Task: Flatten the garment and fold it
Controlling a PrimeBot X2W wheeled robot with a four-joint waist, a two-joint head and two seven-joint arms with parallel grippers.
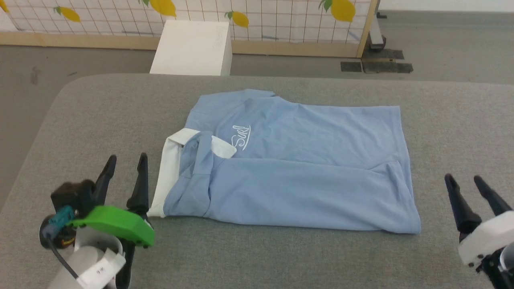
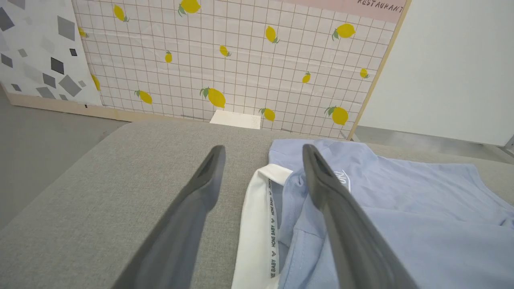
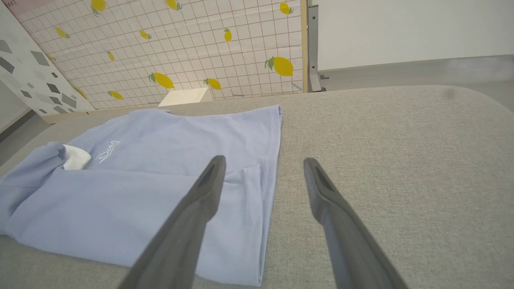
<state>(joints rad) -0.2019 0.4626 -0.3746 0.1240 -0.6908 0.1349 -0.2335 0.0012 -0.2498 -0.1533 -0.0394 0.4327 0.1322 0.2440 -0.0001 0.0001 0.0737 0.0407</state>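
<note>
While both arms are kept well above the tabletop at the near edge, the garment (image 1: 297, 172) is seen lying flat in the middle of the grey fabric-covered tabletop (image 1: 80, 120), laid sideways, with its white collar (image 1: 168, 172) turned toward the robot's left and its hem toward the right. Its near long side is folded up over the front, so that a fold edge is drawn across the middle, just below the white cursive logo (image 1: 241, 136). One sleeve is tucked in beside the collar.

The left gripper (image 1: 125, 158) is held just beside the collar, its fingers spread wide with nothing between them. In the left wrist view the same gripper (image 2: 262, 148) is seen with one finger over bare tabletop and the other in line with the collar and blue cloth (image 2: 421, 208); no cloth is touched.

The right gripper (image 1: 464, 178) is placed near the hem corner, apart from the cloth in the head view, and its fingers are likewise spread and empty. In the right wrist view that gripper (image 3: 263, 160) is shown with one finger over the hem edge of the garment (image 3: 160, 152) and the other over bare tabletop.

Beyond the tabletop, a white box (image 1: 192, 48) is set on the floor before a lemon-patterned panel (image 1: 281, 20).
</note>
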